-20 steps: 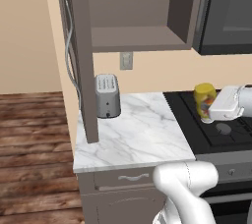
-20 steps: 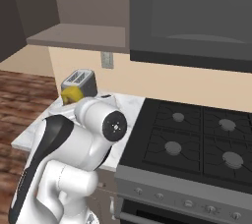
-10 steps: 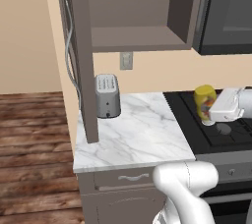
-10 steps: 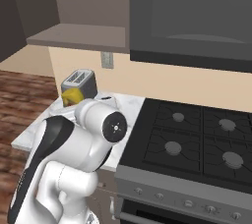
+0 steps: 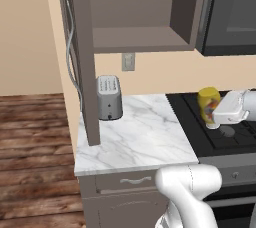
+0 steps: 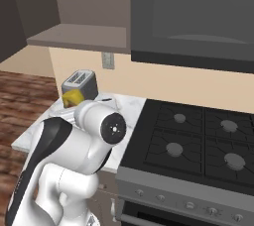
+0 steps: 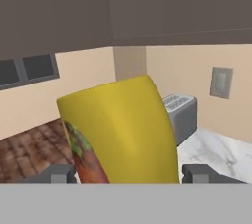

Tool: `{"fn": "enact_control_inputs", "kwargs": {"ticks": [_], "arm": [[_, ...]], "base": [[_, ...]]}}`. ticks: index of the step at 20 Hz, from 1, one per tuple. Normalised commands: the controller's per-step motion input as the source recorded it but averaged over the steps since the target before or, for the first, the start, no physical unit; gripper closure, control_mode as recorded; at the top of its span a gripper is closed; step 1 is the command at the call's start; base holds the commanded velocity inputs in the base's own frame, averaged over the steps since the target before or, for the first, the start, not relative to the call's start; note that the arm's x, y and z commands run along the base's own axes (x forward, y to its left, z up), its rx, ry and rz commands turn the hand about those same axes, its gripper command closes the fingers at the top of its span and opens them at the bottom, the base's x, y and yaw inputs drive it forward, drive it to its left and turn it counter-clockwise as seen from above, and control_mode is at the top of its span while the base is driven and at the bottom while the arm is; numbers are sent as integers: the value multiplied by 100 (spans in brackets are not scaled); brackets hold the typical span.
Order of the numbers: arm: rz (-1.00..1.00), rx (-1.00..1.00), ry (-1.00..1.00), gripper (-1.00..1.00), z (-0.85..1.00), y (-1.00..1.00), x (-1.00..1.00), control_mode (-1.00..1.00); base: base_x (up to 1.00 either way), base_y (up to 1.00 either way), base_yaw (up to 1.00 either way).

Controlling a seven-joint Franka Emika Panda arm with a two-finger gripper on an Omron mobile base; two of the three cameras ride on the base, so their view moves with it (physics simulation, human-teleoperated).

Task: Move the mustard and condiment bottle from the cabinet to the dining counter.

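the gripper (image 7: pixel 125 174) holds the mustard (image 7: pixel 120 132): in the hand view the yellow bottle sits between the two dark finger tips (image 7: pixel 58 173), one on each side of its body, so the pincer is clamped on the bottle rather than standing free. a red and green patch shows low on the bottle's left face.

in the left base view the mustard (image 5: pixel 208 104) is upright in the air left of the black stove (image 5: pixel 220 137), only overlapping its left part in the picture, with the white hand of the arm (image 5: pixel 232 109) just to its right and touching it. it is off the marble worktop (image 5: pixel 135 139) and well below the cabinet (image 5: pixel 145 12).

in the right base view a piece of the mustard (image 6: pixel 72 97) shows just behind the arm's white elbow (image 6: pixel 101 123), in front of the toaster (image 6: pixel 81 82).

the cabinet door (image 5: pixel 82 47) stands open, edge-on toward the camera, its curved silver handle (image 5: pixel 70 52) on the left side. the inner shelf (image 5: pixel 140 39) shows as a bare board.

the toaster (image 5: pixel 109 97) stands at the back of the worktop, near the wall, below the wall socket (image 5: pixel 128 61). the dark hood (image 6: pixel 193 17) hangs above the stove (image 6: pixel 198 141) with four burners.
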Motion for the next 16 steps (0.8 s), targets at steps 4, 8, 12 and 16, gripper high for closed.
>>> {"fn": "enact_control_inputs", "kwargs": {"ticks": [4, 8, 12, 16], "arm": [[-1, 0, 1, 100, -3, 0, -6, -100], [-1, 0, 1, 100, -2, 0, -8, -100], [-1, 0, 0, 100, 0, 0, -16, -100], [-1, 0, 0, 100, 0, -3, -23, -100]], "base": [[0, 0, 0], [0, 0, 0], [0, 0, 0], [0, 0, 0]]}}
